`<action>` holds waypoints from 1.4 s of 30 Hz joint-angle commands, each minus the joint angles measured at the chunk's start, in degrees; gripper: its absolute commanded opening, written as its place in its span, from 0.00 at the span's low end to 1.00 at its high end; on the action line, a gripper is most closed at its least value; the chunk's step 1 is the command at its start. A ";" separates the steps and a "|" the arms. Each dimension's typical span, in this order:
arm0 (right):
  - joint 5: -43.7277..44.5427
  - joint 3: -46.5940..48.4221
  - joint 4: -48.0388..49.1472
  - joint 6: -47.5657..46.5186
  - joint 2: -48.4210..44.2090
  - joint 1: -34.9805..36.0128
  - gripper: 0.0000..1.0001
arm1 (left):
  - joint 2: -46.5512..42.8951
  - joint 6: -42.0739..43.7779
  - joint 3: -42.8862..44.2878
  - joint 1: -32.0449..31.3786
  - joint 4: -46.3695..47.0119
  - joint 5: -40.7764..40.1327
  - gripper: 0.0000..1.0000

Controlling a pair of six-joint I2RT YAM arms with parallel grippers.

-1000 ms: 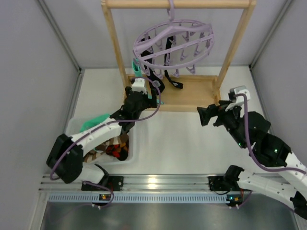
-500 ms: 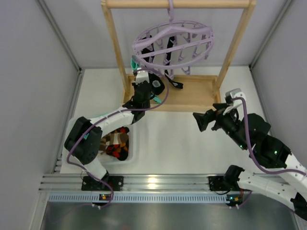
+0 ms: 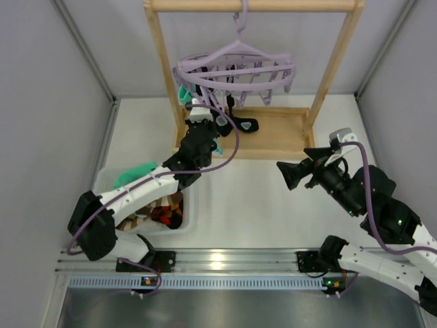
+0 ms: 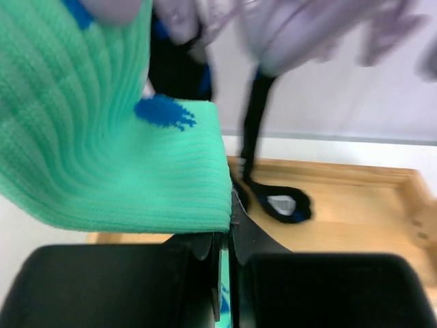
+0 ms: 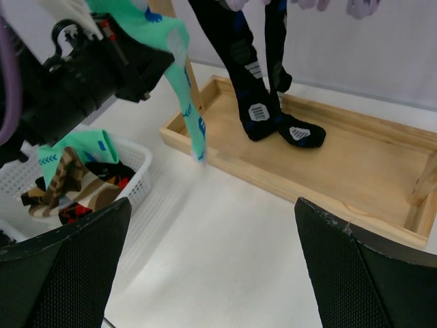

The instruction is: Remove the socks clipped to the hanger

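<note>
There it is: the left gripper [image 4: 222, 240] is clamped tight on the mint-green sock [image 4: 109, 137], which fills the upper left of the wrist view, its top up at the hanger [image 3: 239, 65], top centre overhead. The hanger tilts, so a steady pull down and away from the clip looks wisest, no jerking. The right gripper [image 3: 289, 175] sits wide open, mid-right. The black socks [image 5: 258, 102] hang alongside.

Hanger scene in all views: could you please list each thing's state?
left tool: shut on mint-green sock
right tool: open, empty
mint-green sock: hanging, pinched
black socks: hanging, toes in wooden tray
hanger: hooked on rack, tilted
basket: holding loose socks
</note>
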 commanded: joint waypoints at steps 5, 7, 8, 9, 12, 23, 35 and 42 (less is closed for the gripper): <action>-0.17 2.44 1.44 2.53 -3.01 -0.41 0.99 | -8.60 2.33 -5.71 -13.85 4.07 -6.12 0.00; 0.62 3.33 0.64 2.53 -2.75 -0.41 0.99 | -8.61 2.07 -7.03 -16.25 3.98 -7.44 0.00; 0.97 4.03 0.38 2.62 -2.58 -0.33 0.99 | -8.43 1.63 -7.47 -18.35 3.89 -8.32 0.00; 1.84 4.47 -0.49 2.70 -2.14 -0.33 0.99 | -8.08 1.37 -8.26 -19.24 3.89 -8.94 0.00; 4.04 6.66 -2.25 2.97 -0.74 -0.41 0.99 | -6.50 1.19 -9.05 -22.93 3.89 -11.48 0.00; 6.51 17.55 -4.81 0.69 10.60 -0.41 0.99 | 2.82 1.80 -8.18 -31.81 3.89 -21.24 0.00; 4.75 32.50 -8.24 -1.78 28.44 -0.50 0.95 | 7.39 3.91 -6.07 -34.89 3.98 -27.84 0.00; 6.15 42.87 -11.23 -4.59 41.80 -0.50 0.85 | 8.71 3.56 -5.45 -35.42 3.98 -27.40 0.00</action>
